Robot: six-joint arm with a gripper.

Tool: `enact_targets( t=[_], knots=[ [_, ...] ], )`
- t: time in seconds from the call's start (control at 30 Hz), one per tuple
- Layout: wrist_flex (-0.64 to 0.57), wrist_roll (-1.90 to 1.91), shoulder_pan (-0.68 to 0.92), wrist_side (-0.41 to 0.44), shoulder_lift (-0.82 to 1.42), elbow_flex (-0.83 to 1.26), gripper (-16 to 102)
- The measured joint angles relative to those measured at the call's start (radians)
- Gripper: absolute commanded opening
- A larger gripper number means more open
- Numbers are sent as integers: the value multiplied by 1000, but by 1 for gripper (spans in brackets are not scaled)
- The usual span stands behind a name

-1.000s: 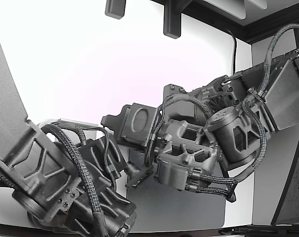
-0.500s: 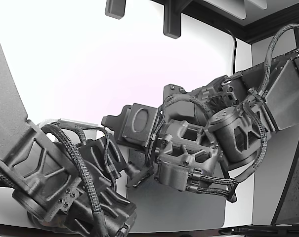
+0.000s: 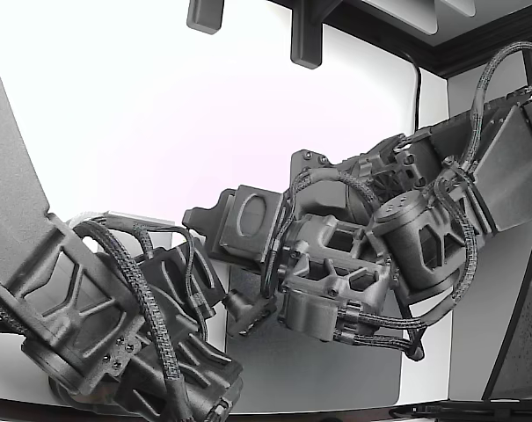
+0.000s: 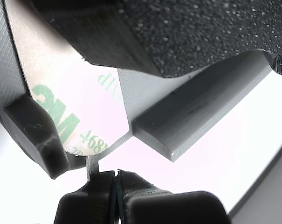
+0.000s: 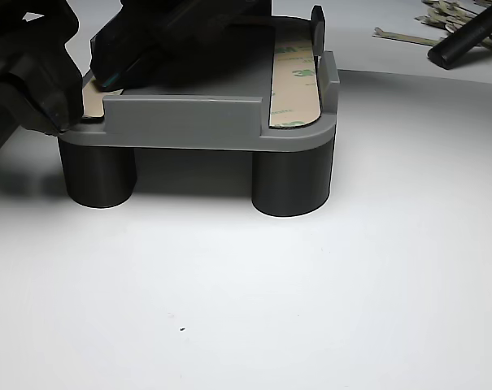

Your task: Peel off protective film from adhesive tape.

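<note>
The gripper (image 4: 116, 179) is closed on the small tab of the film (image 4: 92, 164), which sticks out just above its fingertips from the strip of tape (image 4: 71, 107) on the gray holder (image 4: 196, 116). The peel seems only begun, though the view is tight. Next it calls for a steady pull away from the holder.

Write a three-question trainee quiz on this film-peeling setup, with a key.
1. True or false: the gripper has its jaws closed on a thin tab of the protective film.
2. In the other view, how many round legs of the grey fixture show? A) one B) two C) four
3. Fill in: the green print on the tape strip lies along the fixture's ____ edge in the other view.

Key: 1 true; 2 B; 3 right.
</note>
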Motion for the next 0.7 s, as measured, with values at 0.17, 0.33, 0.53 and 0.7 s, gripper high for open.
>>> enact_targets(
  t=[0.17,0.33,0.53,0.7],
  knots=[
    [5,6,0,-5,5,0,-11],
    [-5,-9,2,3,5,0,-11],
    [-26,-17,2,11,5,2,-11],
    [-44,-28,2,17,5,8,-11]
  ],
)
